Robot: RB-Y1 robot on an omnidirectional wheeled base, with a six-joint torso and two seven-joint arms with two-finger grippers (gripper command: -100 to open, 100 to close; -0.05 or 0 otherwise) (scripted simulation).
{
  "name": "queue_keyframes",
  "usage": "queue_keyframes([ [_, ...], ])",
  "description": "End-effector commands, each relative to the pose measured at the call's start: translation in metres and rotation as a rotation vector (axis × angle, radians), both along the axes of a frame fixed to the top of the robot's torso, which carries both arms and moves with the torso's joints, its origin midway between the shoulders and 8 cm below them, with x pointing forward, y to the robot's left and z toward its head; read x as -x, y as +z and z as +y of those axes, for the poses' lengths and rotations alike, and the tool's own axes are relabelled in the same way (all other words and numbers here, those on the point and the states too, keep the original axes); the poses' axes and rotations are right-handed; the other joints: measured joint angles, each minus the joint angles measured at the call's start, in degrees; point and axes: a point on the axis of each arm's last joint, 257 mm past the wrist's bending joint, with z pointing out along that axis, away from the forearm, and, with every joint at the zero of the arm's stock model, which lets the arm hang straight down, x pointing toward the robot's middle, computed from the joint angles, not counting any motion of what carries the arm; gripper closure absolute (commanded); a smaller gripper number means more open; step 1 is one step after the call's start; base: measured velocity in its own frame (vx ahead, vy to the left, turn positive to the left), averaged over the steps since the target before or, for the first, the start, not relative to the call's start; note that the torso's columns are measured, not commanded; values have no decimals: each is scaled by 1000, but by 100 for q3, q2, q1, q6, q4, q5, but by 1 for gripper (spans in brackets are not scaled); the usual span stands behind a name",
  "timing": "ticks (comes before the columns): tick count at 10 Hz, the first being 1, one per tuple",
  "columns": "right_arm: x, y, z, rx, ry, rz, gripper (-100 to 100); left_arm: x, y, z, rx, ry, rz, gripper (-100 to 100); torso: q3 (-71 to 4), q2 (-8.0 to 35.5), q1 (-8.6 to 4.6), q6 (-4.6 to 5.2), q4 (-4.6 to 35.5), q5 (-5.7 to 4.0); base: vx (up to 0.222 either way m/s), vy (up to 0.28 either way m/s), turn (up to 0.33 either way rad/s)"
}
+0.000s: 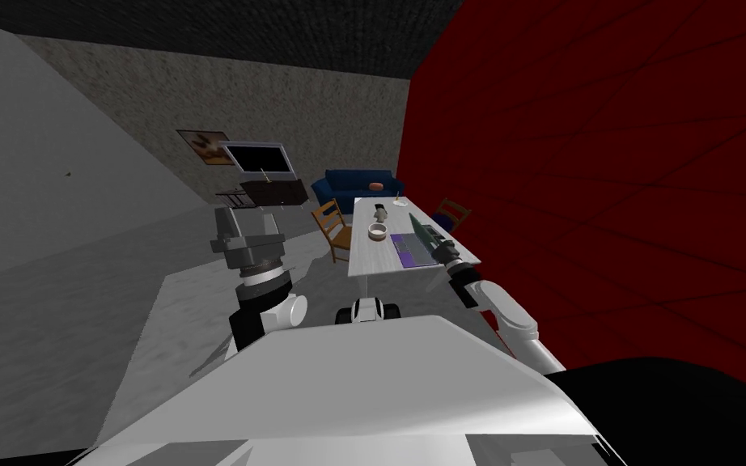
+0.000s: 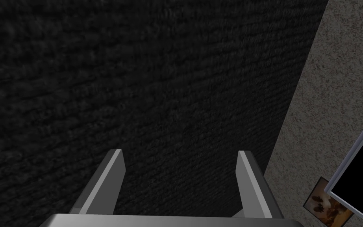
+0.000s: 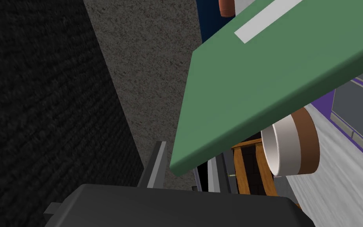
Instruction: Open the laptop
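The laptop [image 1: 413, 245] lies on the right side of the pale table [image 1: 367, 260], its purple base flat and its green lid [image 1: 425, 230] raised at a slant. In the right wrist view the green lid [image 3: 263, 79] slants across, and it hides the tip of the right finger of my right gripper [image 3: 188, 154], whose fingers stand apart without gripping it. My right gripper [image 1: 442, 247] reaches the lid from the table's right edge. My left arm [image 1: 246, 243] is held up to the left of the table, and the left gripper [image 2: 178, 157] is open with nothing between its fingers.
A white and brown bowl [image 1: 377, 232] stands just left of the laptop, with a dark object [image 1: 380, 213] behind it. Wooden chairs [image 1: 332, 226] flank the table. A blue sofa [image 1: 359, 184] lies at the back, and a red wall [image 1: 606, 202] is close on the right.
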Motion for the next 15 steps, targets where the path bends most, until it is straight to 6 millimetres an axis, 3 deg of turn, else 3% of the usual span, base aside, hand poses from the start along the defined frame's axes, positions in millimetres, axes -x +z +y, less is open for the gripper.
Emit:
queue_keyframes([
  [1, -1, -13, 4, 64, -25, 4, 100, 0, 0, 0, 0, 0, 0, 0, -6, -10, -4, -4, -6, -4, -40, -20, 55],
  [10, -12, -48, 40, 312, -88, 7, 100, 0, 0, 0, 0, 0, 0, 0, 3, 10, 37, -5, 10, 18, -33, -24, 64],
  [12, -15, -57, 56, 382, -103, 6, 100, 0, 0, 0, 0, 0, 0, 0, 6, 15, 37, -3, 14, 19, -41, -20, 74],
  [14, -14, -57, 55, 384, -103, 9, 100, 0, 0, 0, 0, 0, 0, 0, 6, 14, 33, 4, 15, 20, -21, -12, 25],
  [15, -26, -67, 89, 301, 4, 19, 100, 0, 0, 0, 0, 0, 0, 0, 3, 9, 33, 2, 14, 19, 42, 5, -384],
])
